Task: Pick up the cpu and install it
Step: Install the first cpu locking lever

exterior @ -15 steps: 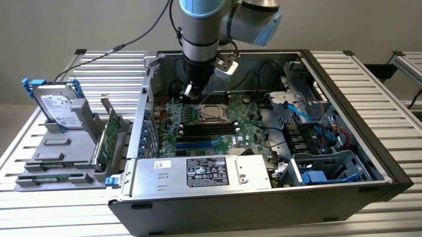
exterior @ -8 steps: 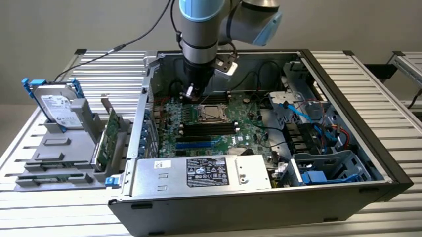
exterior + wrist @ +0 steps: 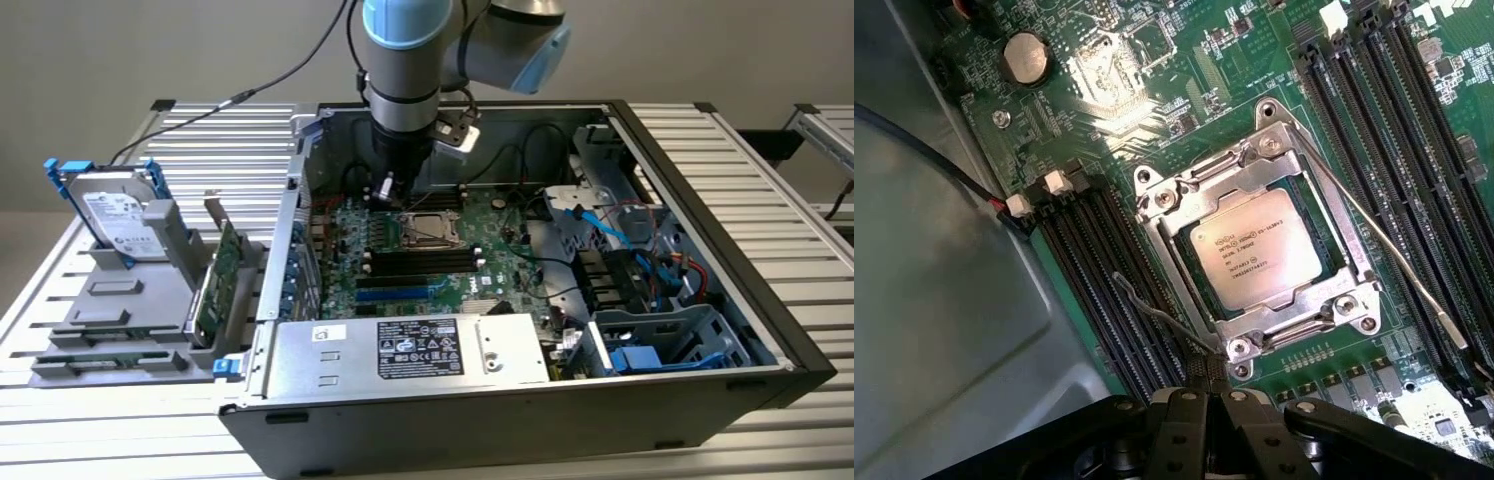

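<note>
Beneath me the cpu (image 3: 1256,248) lies flat in its socket on the green board (image 3: 984,120), silver top up with the printed lettering showing. A metal frame (image 3: 1274,165) surrounds it. One thin wire lever (image 3: 1384,248) slants along one side and a second lever (image 3: 1154,310) along the other. Black memory slots (image 3: 1104,285) flank the socket. A coin battery (image 3: 1024,57) sits near the grey case wall (image 3: 944,330). My gripper (image 3: 1206,392) hangs close to the frame's corner.

The arm (image 3: 400,75) is built of silver-grey cylindrical links, and its joints are closed with light blue caps (image 3: 400,22). A black cable (image 3: 274,82) is led away toward ten o'clock in the exterior view. A small white module (image 3: 458,135) is mounted at the wrist's four o'clock. The gripper (image 3: 1201,385) is housed in black, with round bolt heads (image 3: 1304,407) set in
</note>
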Available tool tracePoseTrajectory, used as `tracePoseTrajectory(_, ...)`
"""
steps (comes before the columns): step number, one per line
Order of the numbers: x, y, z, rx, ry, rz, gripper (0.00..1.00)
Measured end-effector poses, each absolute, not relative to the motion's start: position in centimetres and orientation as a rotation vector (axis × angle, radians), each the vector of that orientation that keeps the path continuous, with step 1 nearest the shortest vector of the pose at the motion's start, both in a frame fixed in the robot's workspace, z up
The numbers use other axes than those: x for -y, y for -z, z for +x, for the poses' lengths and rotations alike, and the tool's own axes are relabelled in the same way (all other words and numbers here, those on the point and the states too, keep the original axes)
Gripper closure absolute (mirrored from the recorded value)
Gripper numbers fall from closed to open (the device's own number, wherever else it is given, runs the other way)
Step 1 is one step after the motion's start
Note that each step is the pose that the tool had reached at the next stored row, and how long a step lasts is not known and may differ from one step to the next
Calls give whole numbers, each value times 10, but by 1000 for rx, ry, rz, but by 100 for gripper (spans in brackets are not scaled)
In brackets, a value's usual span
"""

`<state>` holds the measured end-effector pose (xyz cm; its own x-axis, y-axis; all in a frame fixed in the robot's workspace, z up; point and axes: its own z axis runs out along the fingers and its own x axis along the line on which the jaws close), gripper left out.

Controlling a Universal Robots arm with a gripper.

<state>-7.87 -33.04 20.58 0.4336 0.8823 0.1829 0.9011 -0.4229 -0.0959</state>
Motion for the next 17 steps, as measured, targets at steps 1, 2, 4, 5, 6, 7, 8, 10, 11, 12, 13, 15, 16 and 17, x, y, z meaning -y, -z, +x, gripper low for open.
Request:
tracePoseTrajectory(1, 330, -206, -79, 1577, 156, -2503, 89)
tracePoseTrajectory(2, 330, -206, -79, 1579, 156, -2501, 89)
tracePoseTrajectory(4, 330, -206, -78, 1584, 157, -2499, 89)
tracePoseTrajectory(5, 330, -206, -78, 1587, 157, -2497, 89)
tracePoseTrajectory(6, 330, -206, -77, 1590, 157, -2494, 89)
tracePoseTrajectory(7, 330, -206, -77, 1594, 156, -2491, 89)
tracePoseTrajectory(8, 330, -206, -76, 1598, 156, -2489, 89)
tracePoseTrajectory(10, 330, -206, -75, 1602, 155, -2486, 89)
tracePoseTrajectory(11, 330, -206, -74, 1603, 155, -2486, 89)
tracePoseTrajectory(12, 330, -206, -74, 1602, 155, -2486, 89)
tracePoseTrajectory(13, 330, -206, -74, 1602, 155, -2486, 89)
tracePoseTrajectory(15, 330, -206, -74, 1600, 155, -2487, 89)
tracePoseTrajectory(16, 330, -206, -74, 1597, 155, -2490, 89)
tracePoseTrajectory(17, 330, -205, -74, 1591, 156, -2494, 89)
